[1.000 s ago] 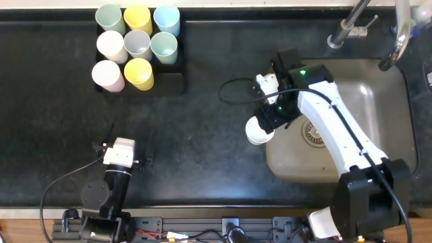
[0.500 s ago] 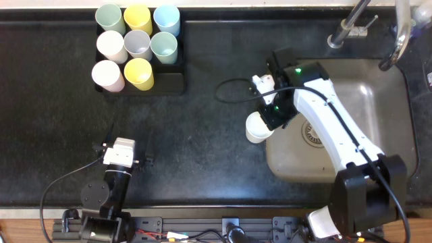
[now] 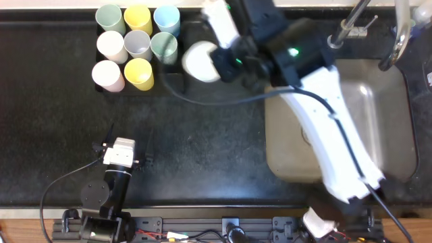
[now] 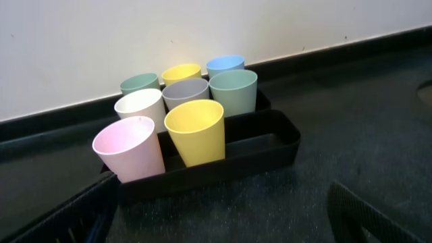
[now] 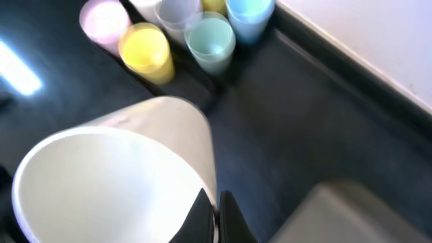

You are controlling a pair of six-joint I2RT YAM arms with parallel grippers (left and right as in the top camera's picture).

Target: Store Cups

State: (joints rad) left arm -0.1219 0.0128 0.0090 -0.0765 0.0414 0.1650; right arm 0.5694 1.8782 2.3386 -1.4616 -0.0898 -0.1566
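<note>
While the right gripper (image 5: 217, 208) carries the white cup (image 5: 115, 169) above the table (image 3: 202, 155), near the black tray (image 3: 172, 82), treat that cup as light, thin-walled and smooth, probably plastic. The jaws are closed on its wall at the rim, one inside and one outside, and the cup hangs tilted. A pinch like that suits you here: it leaves the base free to drop into a compartment, and nothing wide has to fit between the neighbours. The cost is that a smooth cup can swivel about so small a hold, and a thin wall may flex if you squeeze harder. So keep the grip as it is and bring the cup upright before you lower it.

The one bare compartment I can find is the tray's corner just beside the yellow cup (image 3: 138, 73) and next to the green cup (image 3: 164, 46). Both stand close enough to be knocked, and being light they would tip easily.

Your left gripper (image 4: 223, 202) sits low over the table, well apart from the tray, its jaws spread and holding nothing.
</note>
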